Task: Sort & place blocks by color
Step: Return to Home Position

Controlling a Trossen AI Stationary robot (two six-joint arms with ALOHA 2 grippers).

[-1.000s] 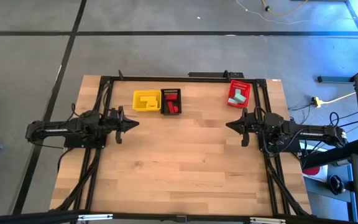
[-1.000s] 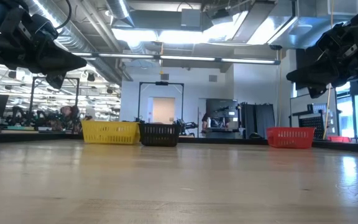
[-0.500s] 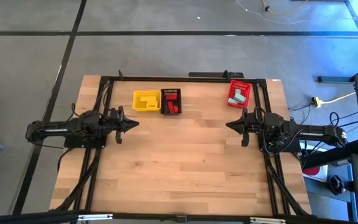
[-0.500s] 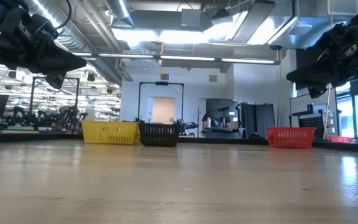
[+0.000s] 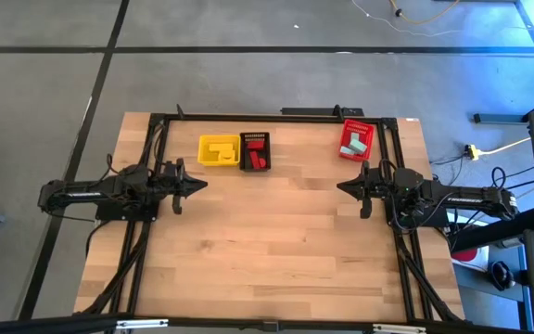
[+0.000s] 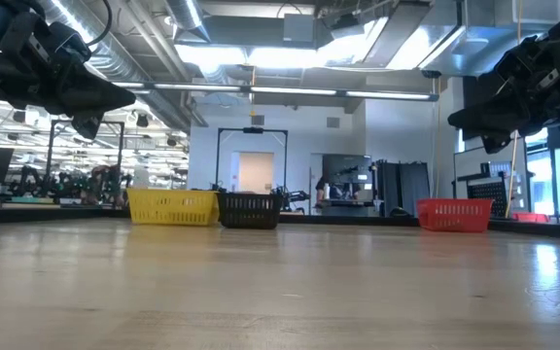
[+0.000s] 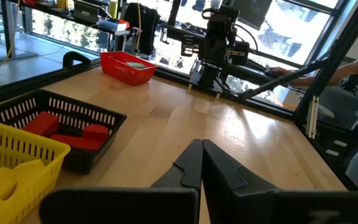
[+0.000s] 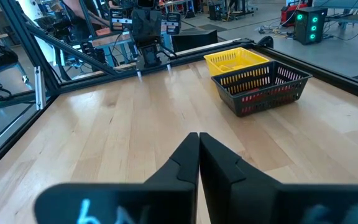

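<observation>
Here, red blocks (image 7: pixel 73 142) (in black basket (image 7: pixel 95 154))

This is looking like a robotics lab set inside a large industrial hall. A dark six-joint robot arm on the left (image 5: pixel 109 193) and its twin on the right (image 5: pixel 443 198) are sitting on a black metal frame (image 5: pixel 276 117) around a pale wooden table (image 5: pixel 267 250), which is standing on a grey concrete floor (image 5: pixel 248 79) crossed by dark lines. Bare silver ventilation ducts (image 6: pixel 124 63) and long strip lights (image 6: pixel 290 56) are running under the open ceiling. Work benches crowded with equipment (image 6: pixel 56 185) are filling the room behind, a yellow cable (image 5: pixel 499 147) is trailing over the floor, and a black box with green lights (image 8: pixel 307 17) is glowing beyond the table.
</observation>
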